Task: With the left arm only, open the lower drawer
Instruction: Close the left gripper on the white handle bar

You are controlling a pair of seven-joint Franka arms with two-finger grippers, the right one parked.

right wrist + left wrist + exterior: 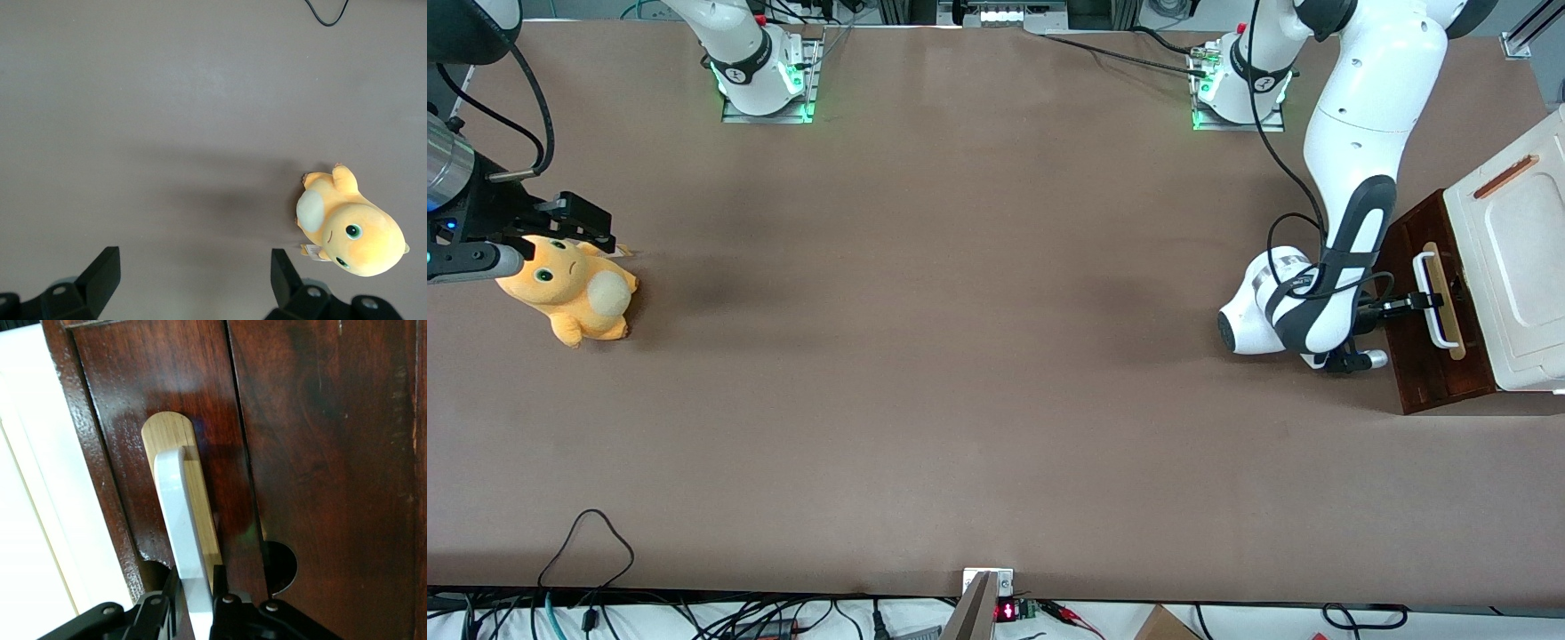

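Note:
The lower drawer (1414,373) has a dark reddish-brown front and stands at the working arm's end of the table. Its white bar handle (1438,331) sits on a pale wood strip. The left arm (1360,133) reaches down in front of the drawer. Its black gripper (1424,300) is at the middle of the handle. In the left wrist view the gripper (197,600) has one finger on each side of the white handle (175,507) and is shut on it. The drawer front (127,420) fills that view, and I cannot tell whether the drawer is pulled out.
A white moulded cabinet top (1520,231) with a thin brown strip lies above the drawer front. A second dark wood panel (320,453) adjoins the drawer front. An orange plush toy (569,289) lies toward the parked arm's end of the brown table (960,356).

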